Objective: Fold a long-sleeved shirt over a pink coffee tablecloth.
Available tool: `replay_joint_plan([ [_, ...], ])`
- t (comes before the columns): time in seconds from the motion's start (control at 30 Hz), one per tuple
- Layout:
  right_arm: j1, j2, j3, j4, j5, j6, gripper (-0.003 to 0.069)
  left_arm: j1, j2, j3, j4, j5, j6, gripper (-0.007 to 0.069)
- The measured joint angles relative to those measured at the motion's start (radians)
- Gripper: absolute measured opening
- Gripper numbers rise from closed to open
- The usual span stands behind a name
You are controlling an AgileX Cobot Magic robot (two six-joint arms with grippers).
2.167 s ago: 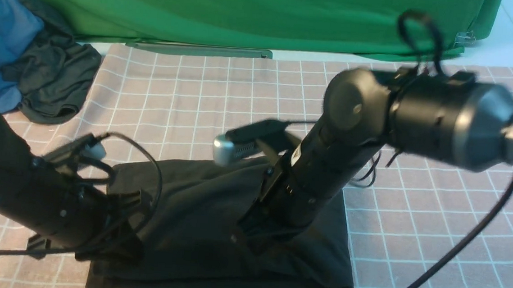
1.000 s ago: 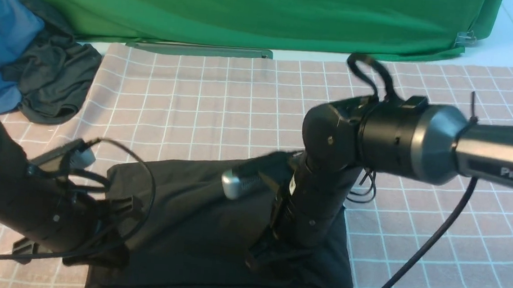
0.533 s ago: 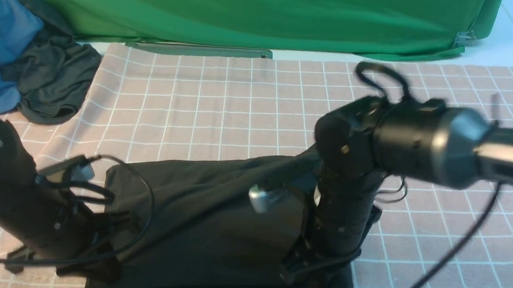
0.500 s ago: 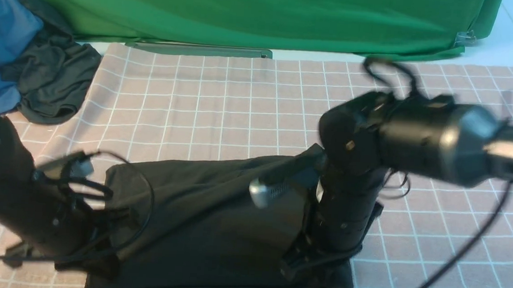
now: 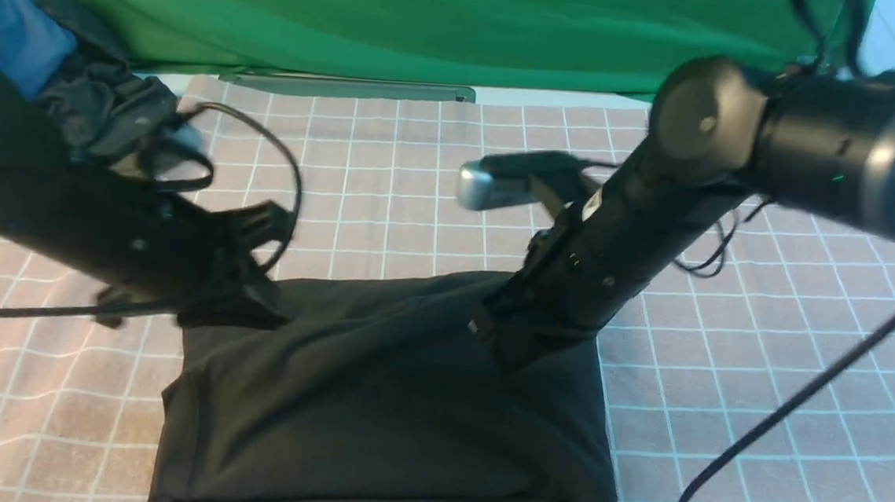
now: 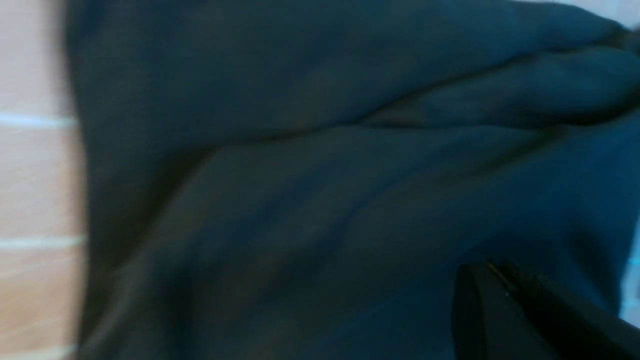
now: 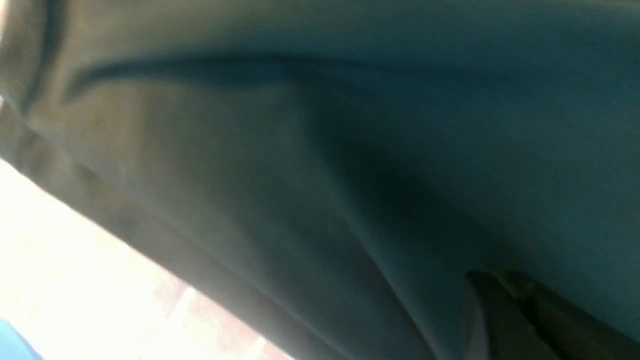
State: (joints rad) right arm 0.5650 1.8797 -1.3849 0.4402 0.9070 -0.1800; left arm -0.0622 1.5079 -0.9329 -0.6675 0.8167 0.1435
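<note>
Where half a second ago both arms sat low at the shirt's near edge, the front view now shows them lifted and carried toward the far side. Left gripper (image 5: 243,300) and right gripper (image 5: 508,342), fingers shut and empty, move above the long-sleeved shirt (image 5: 389,412), which stays lying on the pink coffee tablecloth (image 5: 390,176).

Left wrist view: mostly black knit, tablecloth along the left edge.

Right wrist view: black fabric, pale cloth beyond.

Judgement: this fold is left as it lies, not finished.

pink coffee tablecloth (image 5: 437,179) covering surface, long-sleeved shirt (image 5: 389,412) on it
</note>
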Motion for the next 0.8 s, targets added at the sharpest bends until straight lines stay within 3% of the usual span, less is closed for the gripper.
replay_joint_plan([
  [0.13,0.007,0.077,0.01,-0.03,0.054,0.002,0.0036,-0.052,0.111,-0.001,0.007,-0.019,0.028,0.002],
  [0.37,0.01,0.071,0.075,-0.187,0.09,0.125,0.0036,-0.064,0.206,-0.001,0.242,-0.037,-0.171,0.002],
  [0.53,0.009,-0.004,0.085,-0.232,0.086,0.132,0.0036,-0.058,0.173,-0.001,0.277,-0.059,-0.193,0.002],
  [0.7,-0.051,-0.124,0.05,-0.238,0.082,0.133,0.0043,-0.056,0.091,-0.001,0.312,-0.104,-0.207,0.002],
  [0.8,-0.149,-0.143,-0.015,-0.238,0.078,0.133,0.0078,-0.056,0.034,-0.001,0.344,-0.112,-0.237,0.002],
])
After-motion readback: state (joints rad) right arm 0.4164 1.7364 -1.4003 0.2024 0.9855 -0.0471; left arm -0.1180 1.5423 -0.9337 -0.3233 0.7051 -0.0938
